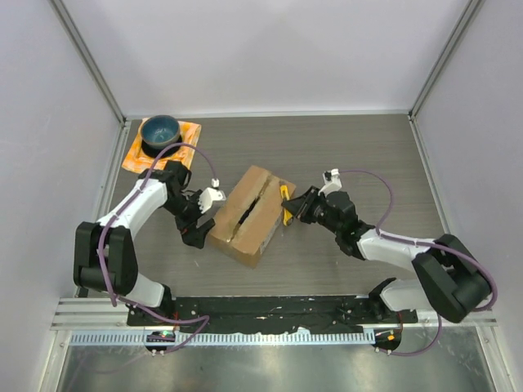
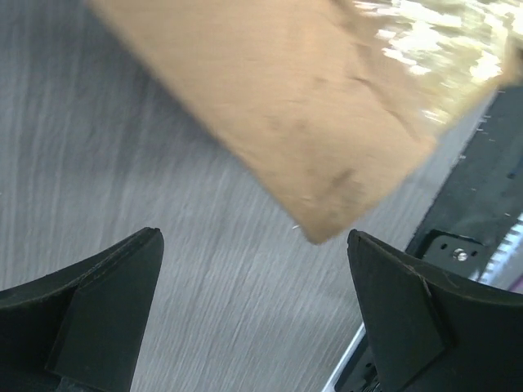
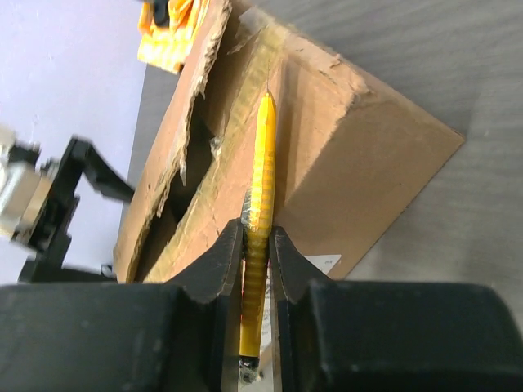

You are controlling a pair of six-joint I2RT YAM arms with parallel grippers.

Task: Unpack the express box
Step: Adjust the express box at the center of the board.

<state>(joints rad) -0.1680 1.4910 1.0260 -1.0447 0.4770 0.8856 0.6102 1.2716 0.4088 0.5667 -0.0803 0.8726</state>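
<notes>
We see the right jaws clamped on a yellow ridged tool [image 3: 261, 188] that sticks straight out ahead of them. Its tip lies on the shiny tape along the top edge of the express box [image 1: 249, 215]. We cannot tell whether the tip presses into the tape.

The box rests on the bench [image 1: 343, 155] between the two sets of jaws, turned at a slant. Beyond the tool tip, its top flaps stand parted along the middle, with torn edges and a dark gap between them.

The left jaws stand wide apart and hold nothing. Each of the left fingers [image 2: 98, 318] is clear of the box. A lower corner of the box sits just ahead of the gap between the fingers, and bare bench lies under them.

Behind the left jaws, well apart from the box, a blue bowl [image 1: 159, 131] sits on an orange cloth [image 1: 189, 132].
</notes>
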